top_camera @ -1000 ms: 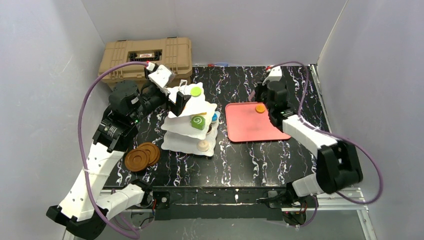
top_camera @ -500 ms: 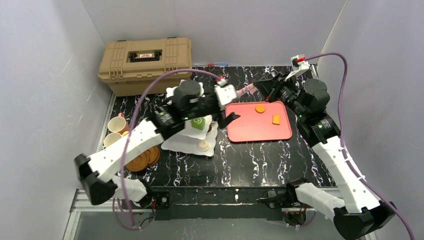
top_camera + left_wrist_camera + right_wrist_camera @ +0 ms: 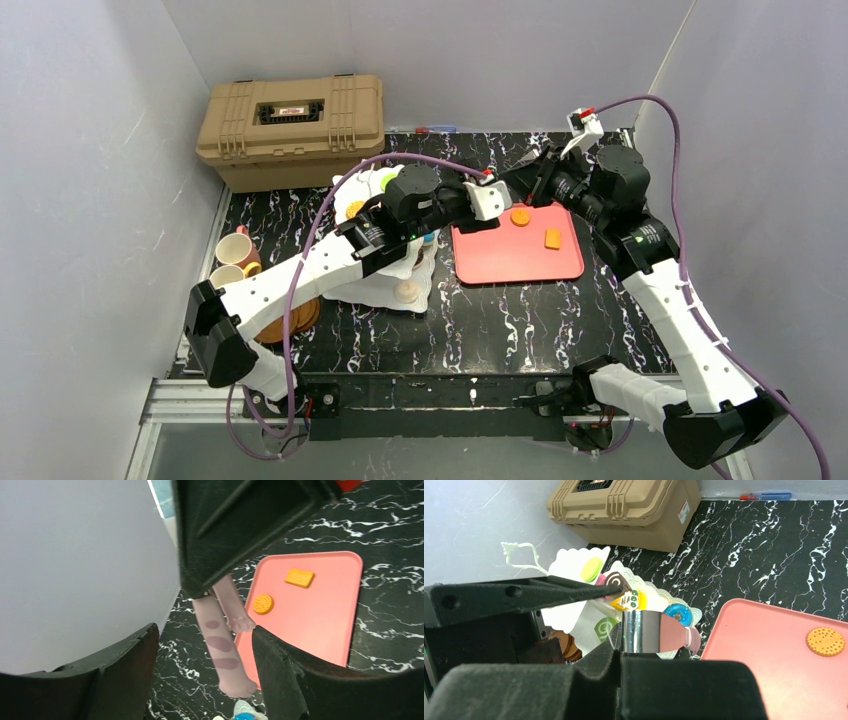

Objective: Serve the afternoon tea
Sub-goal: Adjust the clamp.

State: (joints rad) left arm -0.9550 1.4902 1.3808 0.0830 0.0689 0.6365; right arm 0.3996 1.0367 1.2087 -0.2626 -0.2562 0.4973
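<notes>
There was one three-tier stand point(image 3: 372, 292), and at least five small pastries point(image 3: 676, 614) showed on it. Beside it were one pink cup point(image 3: 238, 246) and one yellow cup point(image 3: 226, 275). Two biscuits point(image 3: 520, 216) lay on one tray point(image 3: 500, 265). There were also one tan case point(image 3: 290, 125) and one pair of tongs point(image 3: 220, 645).

Place: a robot test cell in a lab — my workbench.
Walls: plain pale panels point(image 3: 90, 150) left, far, right.
Table: black marbled top point(image 3: 500, 320); metal rail point(image 3: 165, 398) near, my purple cables point(image 3: 650, 98).

Plain pale grey walls point(image 3: 90, 150) enclose a black, white-veined marble-pattern counter point(image 3: 500, 320); an aluminium rail point(image 3: 165, 400) runs along its near edge.
</notes>
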